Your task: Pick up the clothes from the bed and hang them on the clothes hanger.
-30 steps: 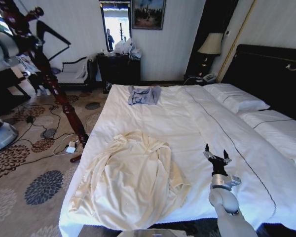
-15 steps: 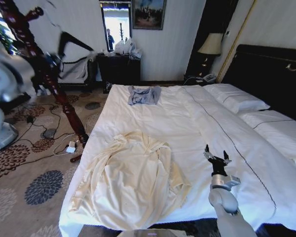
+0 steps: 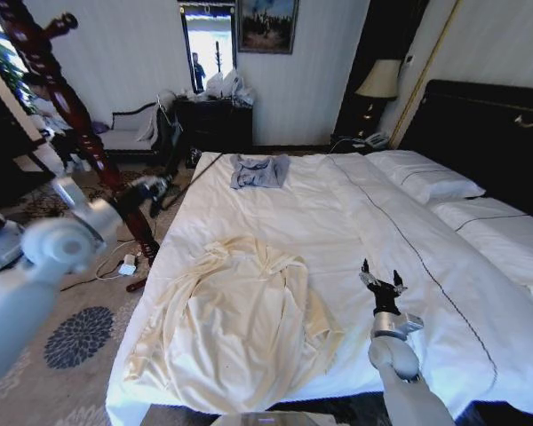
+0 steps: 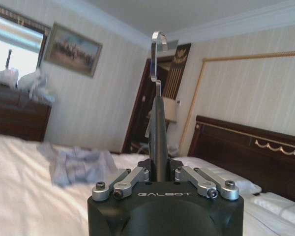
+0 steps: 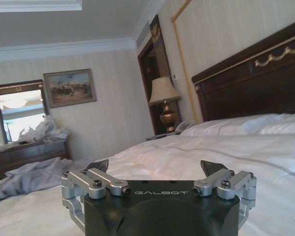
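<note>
While the clothes (image 3: 240,324) lie spread flat on the near left part of the bed (image 3: 355,222), the head view shows the left arm reaching out over the carpet beside the bed. Its left gripper (image 3: 156,185) sits just off the mattress edge, in front of the coat stand (image 3: 71,115), gripping a dark hanger (image 3: 179,146) that rises from it. The right gripper (image 3: 381,285) hovers low over the white sheet to the right of the clothes, well apart from them, its fingers spread. A small grey-blue garment (image 3: 258,169) lies near the far end of the bed.

From the left wrist view, the left gripper (image 4: 157,173) has its fingers pressed together on the hanger (image 4: 156,132), whose dark body stands straight up between them with its metal hook on top. The grey-blue garment (image 4: 76,162) lies on the bed behind.

From the right wrist view, the right gripper (image 5: 155,171) is wide open with nothing between its fingertips, just above the sheet. The headboard (image 5: 255,78) and a lamp (image 5: 164,101) stand beyond.
</note>
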